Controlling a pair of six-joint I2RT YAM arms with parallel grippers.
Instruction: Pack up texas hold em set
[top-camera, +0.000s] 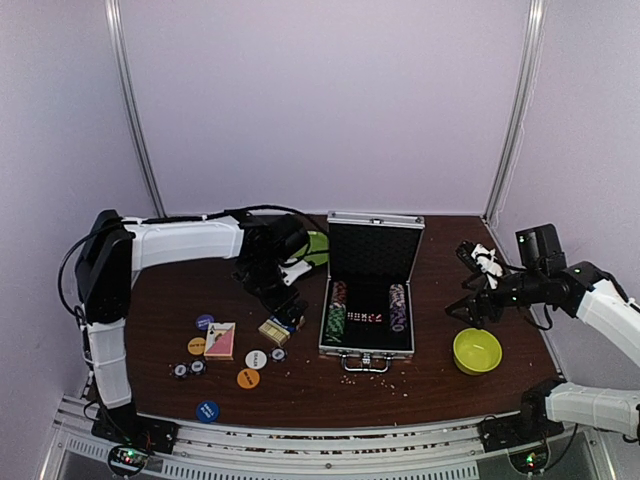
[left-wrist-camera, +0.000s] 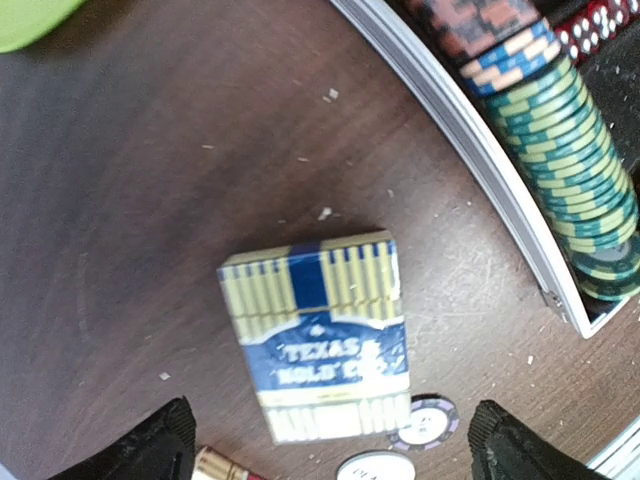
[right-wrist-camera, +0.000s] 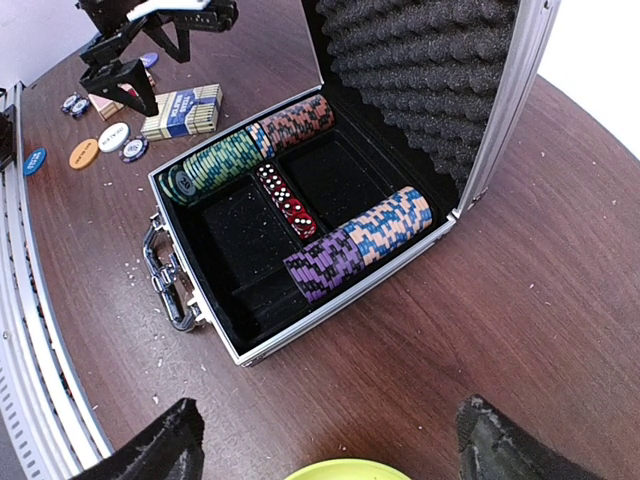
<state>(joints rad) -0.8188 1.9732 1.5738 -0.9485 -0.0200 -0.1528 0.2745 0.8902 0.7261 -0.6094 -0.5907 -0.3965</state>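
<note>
Hovering over the deck (left-wrist-camera: 318, 335), your left gripper (left-wrist-camera: 335, 450) has its jaws spread wide, one finger at each lower corner of the wrist view, gripping nothing. The blue box lies flat on the table (top-camera: 420, 385), just left of the case (top-camera: 376, 252). (Spotter)

Why that stance? I judge you are lined up to straddle the deck across its width. It lies slightly askew, so square the wrist before closing. A small chip (left-wrist-camera: 425, 420) sits right at its lower right corner and could get caught. (Planner)

Your right gripper (right-wrist-camera: 325, 445) hangs at the right of the overhead view, near the bowl (top-camera: 477, 350). Its jaws are spread and empty, and its camera looks across into the case. (Spotter)

Probably it is held aside so the left arm has room. The case stands open at centre, lid upright. Chip rows (right-wrist-camera: 250, 145) fill its two side channels and red dice (right-wrist-camera: 285, 200) the middle slot. Two black wells sit bare, likely meant for the decks. (Planner)

At lower left of the overhead view lie a second deck (top-camera: 220, 340) and loose discs (top-camera: 248, 378). (Spotter)

So by my reckoning you are roughly midway through packing. (Planner)
</note>
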